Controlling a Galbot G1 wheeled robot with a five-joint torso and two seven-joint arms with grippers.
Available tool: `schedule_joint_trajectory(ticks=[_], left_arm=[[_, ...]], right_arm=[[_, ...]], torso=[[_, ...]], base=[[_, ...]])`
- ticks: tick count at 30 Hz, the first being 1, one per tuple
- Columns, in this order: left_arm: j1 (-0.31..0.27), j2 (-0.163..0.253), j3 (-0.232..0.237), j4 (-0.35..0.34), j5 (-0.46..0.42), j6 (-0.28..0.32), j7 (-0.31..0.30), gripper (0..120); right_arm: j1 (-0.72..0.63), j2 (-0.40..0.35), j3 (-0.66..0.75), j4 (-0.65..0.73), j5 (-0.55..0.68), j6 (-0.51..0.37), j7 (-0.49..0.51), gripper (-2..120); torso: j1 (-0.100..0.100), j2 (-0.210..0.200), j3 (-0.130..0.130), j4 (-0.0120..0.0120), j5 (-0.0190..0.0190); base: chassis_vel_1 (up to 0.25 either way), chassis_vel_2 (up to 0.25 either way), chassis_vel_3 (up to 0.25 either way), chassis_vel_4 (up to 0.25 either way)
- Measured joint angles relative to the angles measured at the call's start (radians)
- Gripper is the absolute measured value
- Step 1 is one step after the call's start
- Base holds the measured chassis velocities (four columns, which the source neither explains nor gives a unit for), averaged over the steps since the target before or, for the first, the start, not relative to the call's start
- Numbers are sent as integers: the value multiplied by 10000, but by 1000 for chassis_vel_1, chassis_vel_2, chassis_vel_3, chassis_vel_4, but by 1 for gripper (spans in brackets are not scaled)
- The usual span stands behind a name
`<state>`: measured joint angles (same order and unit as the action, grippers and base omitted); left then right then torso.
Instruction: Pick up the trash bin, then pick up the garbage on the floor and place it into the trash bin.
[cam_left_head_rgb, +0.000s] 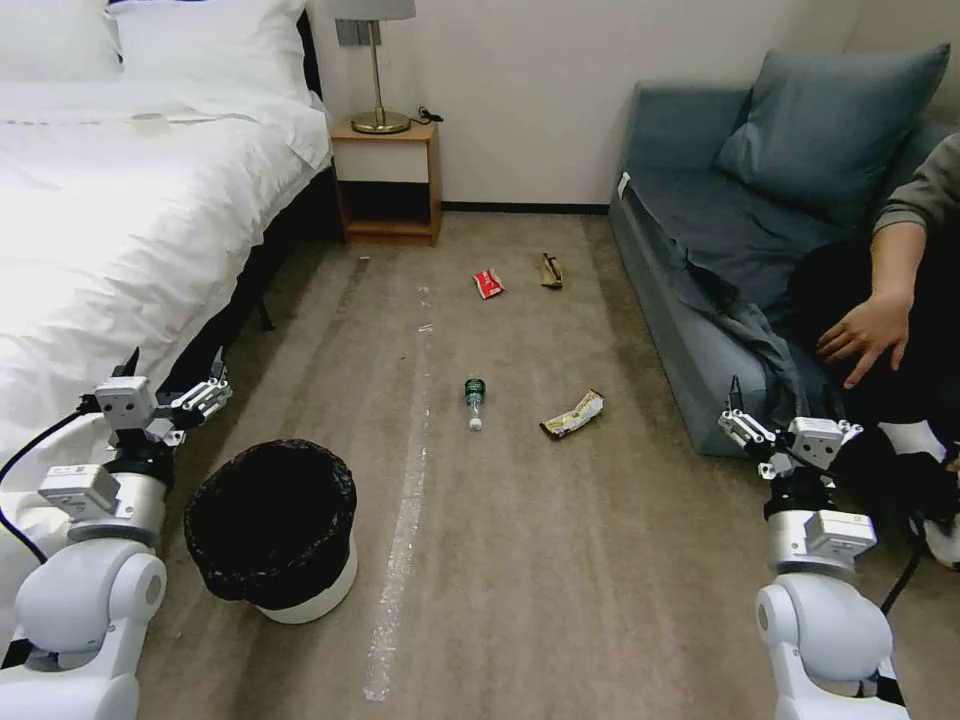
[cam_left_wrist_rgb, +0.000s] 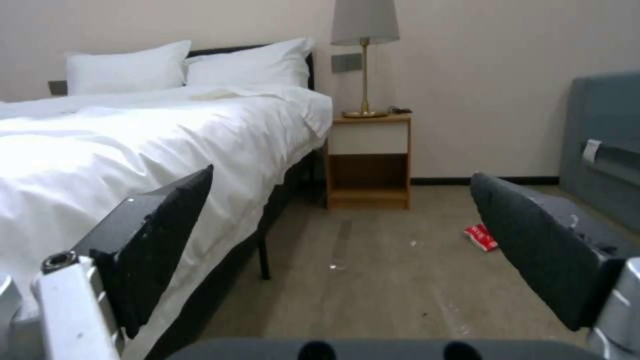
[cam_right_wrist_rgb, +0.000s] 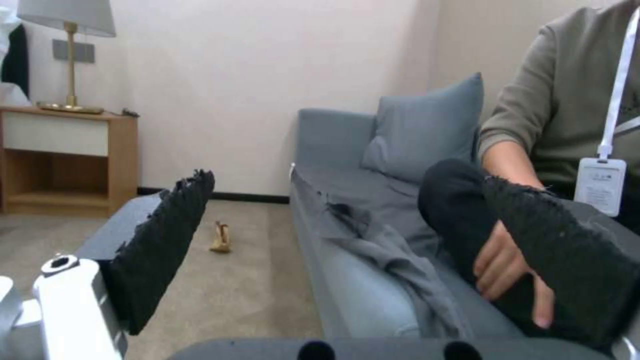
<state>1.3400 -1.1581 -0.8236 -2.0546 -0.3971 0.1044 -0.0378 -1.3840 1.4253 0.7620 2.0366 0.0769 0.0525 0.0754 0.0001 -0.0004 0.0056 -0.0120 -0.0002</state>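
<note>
The trash bin (cam_left_head_rgb: 272, 530), white with a black bag over its rim, stands on the carpet just right of my left arm. My left gripper (cam_left_head_rgb: 175, 366) (cam_left_wrist_rgb: 341, 176) hangs open above and behind the bin, holding nothing. Ahead on the floor lie a clear bottle with a green label (cam_left_head_rgb: 474, 402) and a yellow snack wrapper (cam_left_head_rgb: 573, 414). Farther off are a red packet (cam_left_head_rgb: 488, 284) (cam_left_wrist_rgb: 481, 237) and a brown wrapper (cam_left_head_rgb: 551, 270) (cam_right_wrist_rgb: 221, 238). My right gripper (cam_left_head_rgb: 785, 402) (cam_right_wrist_rgb: 348, 179) is open and empty beside the sofa front.
A white bed (cam_left_head_rgb: 110, 220) runs along the left. A wooden nightstand (cam_left_head_rgb: 388, 185) with a lamp stands at the back wall. The grey sofa (cam_left_head_rgb: 700, 250) lines the right side, and a person's hand (cam_left_head_rgb: 865, 335) and legs rest close to my right gripper.
</note>
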Motion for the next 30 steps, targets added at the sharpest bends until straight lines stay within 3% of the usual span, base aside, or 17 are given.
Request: schedule_joint_trajectory(ticks=[16, 20, 22, 23, 25, 26, 28, 30], left_arm=[[-22, 46, 5, 140, 205, -108, 135, 100], [58, 1, 39, 17, 12, 145, -95, 100], [211, -59, 99, -339, -581, 918, -1090, 100], [211, -59, 99, -339, -581, 918, -1090, 100], [350, -92, 96, -674, -1391, 2043, -2316, 100], [350, -92, 96, -674, -1391, 2043, -2316, 100], [402, -93, 81, -774, -2406, 3015, -3363, 100], [402, -97, 67, -751, -2596, 3253, -3560, 100]], right_arm=[[-31, 74, 17, -187, -216, 211, -163, 100], [-35, 83, 17, -187, -215, 212, -165, 100], [-33, 81, 18, -171, -211, 212, -164, 100], [-33, 81, 18, -171, -211, 212, -164, 100], [-44, 88, 28, -166, -210, 209, -174, 100], [-44, 88, 28, -166, -210, 209, -174, 100], [-104, 101, 25, -139, -210, 207, -224, 100], [-117, 106, 25, -131, -210, 207, -239, 100]], torso=[[0, 0, 0, 0, 0], [0, 0, 0, -1, 0], [0, 0, 0, 0, 0], [0, 0, 0, 0, 0], [0, 0, 0, 0, 1], [0, 0, 0, 0, 1], [0, 0, 0, 0, 0], [0, 0, 0, 0, 0]], base=[[0, 0, 0, 0], [0, 0, 0, 0], [0, 0, 0, 0], [0, 0, 0, 0], [0, 0, 0, 0], [0, 0, 0, 0], [0, 0, 0, 0], [0, 0, 0, 0]])
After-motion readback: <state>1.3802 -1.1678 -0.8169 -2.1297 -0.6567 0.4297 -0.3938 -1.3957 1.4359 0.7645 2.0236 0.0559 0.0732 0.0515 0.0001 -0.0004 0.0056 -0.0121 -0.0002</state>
